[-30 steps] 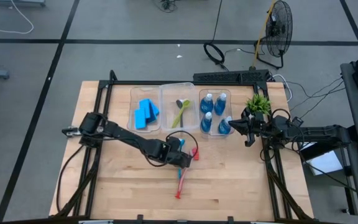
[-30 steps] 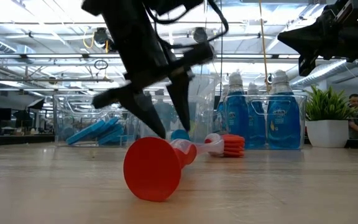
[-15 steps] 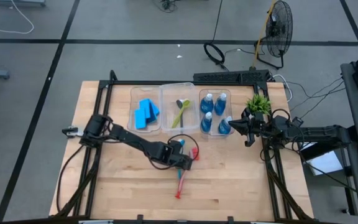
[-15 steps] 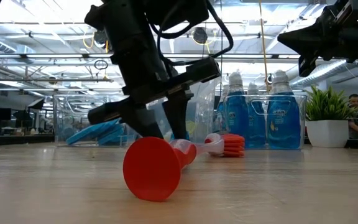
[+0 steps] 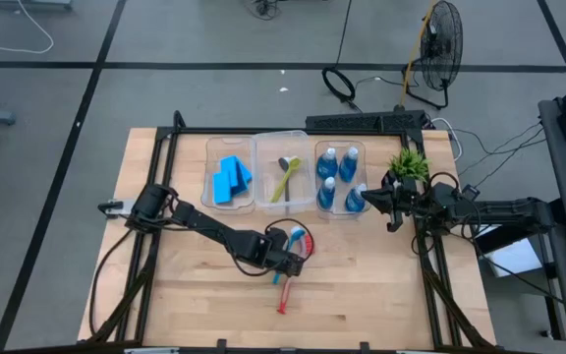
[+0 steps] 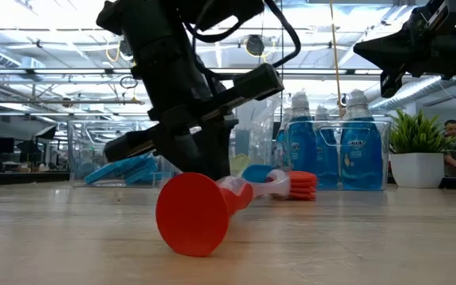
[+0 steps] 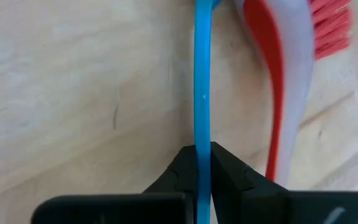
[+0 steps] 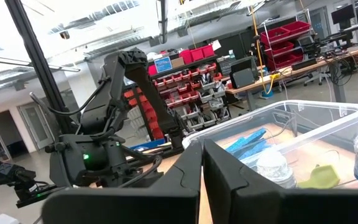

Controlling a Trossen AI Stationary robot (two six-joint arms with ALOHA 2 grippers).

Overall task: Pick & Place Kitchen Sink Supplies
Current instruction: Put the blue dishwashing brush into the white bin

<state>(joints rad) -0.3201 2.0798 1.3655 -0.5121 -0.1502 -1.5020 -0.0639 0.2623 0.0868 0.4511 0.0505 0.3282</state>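
Observation:
A thin blue brush [image 7: 202,93] lies on the wooden table [image 5: 195,285] beside a red brush [image 5: 288,285], whose bristles [image 7: 331,25] and round red handle end [image 6: 192,214] show. My left gripper [image 5: 283,264] is shut on the blue brush, low over the table's middle. My right gripper [image 5: 373,195] hangs shut and empty above the table beside the bottle bin. Blue sponges [image 5: 229,180], a yellow-green brush [image 5: 283,180] and bottles of blue liquid [image 5: 339,179] sit in clear bins at the far side. My left gripper pinches the blue brush's thin handle [image 7: 202,140] between its two fingers [image 7: 182,171], one on each side. The fingers come from above, pointing down, across the handle. The handle runs on level along the table next to the red brush; whether it is clear of the wood I cannot tell.
Three clear bins [image 5: 285,138] stand side by side at the far middle. A small green potted plant [image 5: 408,162] stands to their right, close to my right gripper. Bare wood lies toward the near edge and at both sides of the brushes.
My left gripper has sunk a little toward the table and the near edge and has shut on the blue brush's handle. The blue brush head has shifted slightly toward the red brush's bristles.

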